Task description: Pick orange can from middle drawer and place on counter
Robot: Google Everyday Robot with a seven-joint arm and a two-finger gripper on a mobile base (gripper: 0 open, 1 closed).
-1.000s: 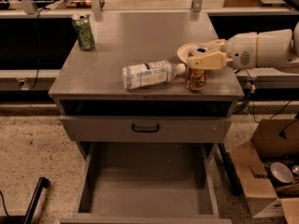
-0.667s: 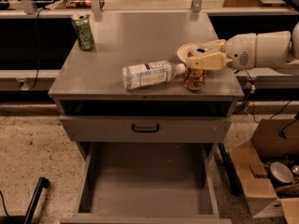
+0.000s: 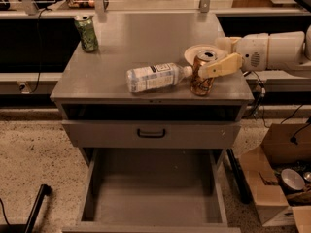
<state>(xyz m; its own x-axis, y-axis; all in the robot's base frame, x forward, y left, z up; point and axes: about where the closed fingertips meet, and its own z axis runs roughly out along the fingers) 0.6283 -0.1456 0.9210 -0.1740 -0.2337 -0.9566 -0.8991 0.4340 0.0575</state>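
Note:
The orange can point(image 3: 201, 76) stands upright on the counter point(image 3: 146, 38) near its front right corner, silver top showing. My gripper point(image 3: 199, 63) reaches in from the right on a white arm point(image 3: 272, 50). It is open around the orange can, with a tan finger point(image 3: 219, 66) across the can's near side and a cream finger point(image 3: 190, 53) behind it. The middle drawer point(image 3: 153, 191) is pulled out below, its grey floor bare.
A clear plastic bottle point(image 3: 154, 76) lies on its side just left of the orange can, cap touching it. A green can point(image 3: 86, 33) stands at the counter's back left. A closed drawer front with a black handle point(image 3: 151, 133) sits above the open drawer. A cardboard box point(image 3: 272, 178) stands on the floor at right.

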